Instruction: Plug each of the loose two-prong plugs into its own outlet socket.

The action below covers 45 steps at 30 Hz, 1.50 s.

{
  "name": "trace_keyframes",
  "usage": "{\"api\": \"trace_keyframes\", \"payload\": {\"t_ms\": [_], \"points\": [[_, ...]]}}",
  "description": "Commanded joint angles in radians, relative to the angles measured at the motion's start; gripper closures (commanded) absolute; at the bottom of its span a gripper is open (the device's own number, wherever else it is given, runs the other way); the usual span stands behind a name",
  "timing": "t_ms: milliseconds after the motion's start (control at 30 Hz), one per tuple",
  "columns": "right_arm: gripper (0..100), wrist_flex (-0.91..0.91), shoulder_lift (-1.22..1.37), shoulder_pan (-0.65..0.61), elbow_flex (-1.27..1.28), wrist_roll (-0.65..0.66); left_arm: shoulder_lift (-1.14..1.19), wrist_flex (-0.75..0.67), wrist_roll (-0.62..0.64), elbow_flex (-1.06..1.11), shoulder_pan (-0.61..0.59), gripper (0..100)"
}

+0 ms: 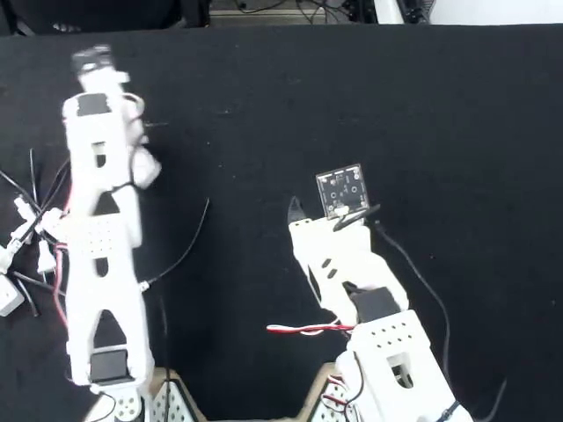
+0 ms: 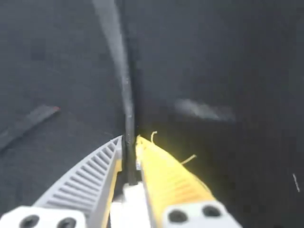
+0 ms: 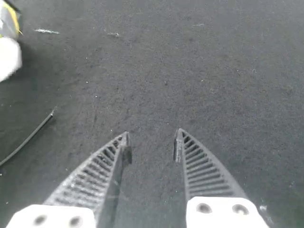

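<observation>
Tabletop (image 1: 440, 105), black cloth. Left edge: white plugs (image 1: 44, 255), three as best I count. Mid-table: one square camera board (image 1: 341, 191), mounted on my right claw (image 3: 151, 140), which gapes empty, black wire (image 3: 28, 137) nearby. Left claw (image 2: 129, 140) pinches one thin dark cord (image 2: 129, 126).

- table cloth (image 1: 440, 105): black fabric, matt, slightly napped, flecked with pale lint.
- left arm (image 1: 97, 237), right arm (image 1: 369, 281): white hard plastic, matt, with small punched holes in the flat panels.
- left gripper (image 2: 128, 138): ribbed plastic, matt; one pale grey-white finger (image 2: 90, 175), one yellow finger (image 2: 166, 175) with stray wisps of filament along its edge.
- right gripper (image 3: 152, 142): ribbed dark grey plastic fingers (image 3: 95, 175), matt, on white plastic bases with dark screw heads (image 3: 204, 208).
- black cord (image 2: 128, 118): smooth, dull sheath.
- red-and-white wire (image 1: 303, 330), near side: smooth insulation, slight sheen.
</observation>
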Motion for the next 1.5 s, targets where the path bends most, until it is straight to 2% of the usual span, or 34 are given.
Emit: {"api": "trace_keyframes", "payload": {"t_ms": [0,67,333,533,733,1067,1300,1367,1467], "points": [[85.7,-0.025,0.005,-0.014,-0.008,-0.005,-0.018,0.190,-0.152,-0.166,0.096,95],[85.7,-0.025,0.005,-0.014,-0.008,-0.005,-0.009,0.273,-0.216,-0.265,0.130,97],[85.7,-0.025,0.005,-0.009,-0.010,-0.005,-0.017,0.272,-0.244,-0.252,0.153,96],[85.7,-0.025,0.005,-0.009,-0.010,-0.003,-0.064,0.273,-0.199,-0.140,0.200,84],[85.7,-0.041,0.005,-0.011,-0.004,0.052,-0.238,0.273,-0.183,0.054,0.236,85],[85.7,-0.052,0.005,-0.014,0.005,0.057,-0.583,0.265,-0.181,0.581,0.196,85],[85.7,-0.052,0.005,-0.014,0.004,0.057,-0.829,0.110,-0.155,0.923,0.150,85],[85.7,-0.051,0.005,-0.014,0.005,0.057,-0.908,0.025,-0.138,1.052,0.142,85],[85.7,-0.051,0.005,-0.014,0.004,0.057,-1.011,-0.178,-0.133,1.283,0.142,85]]}}
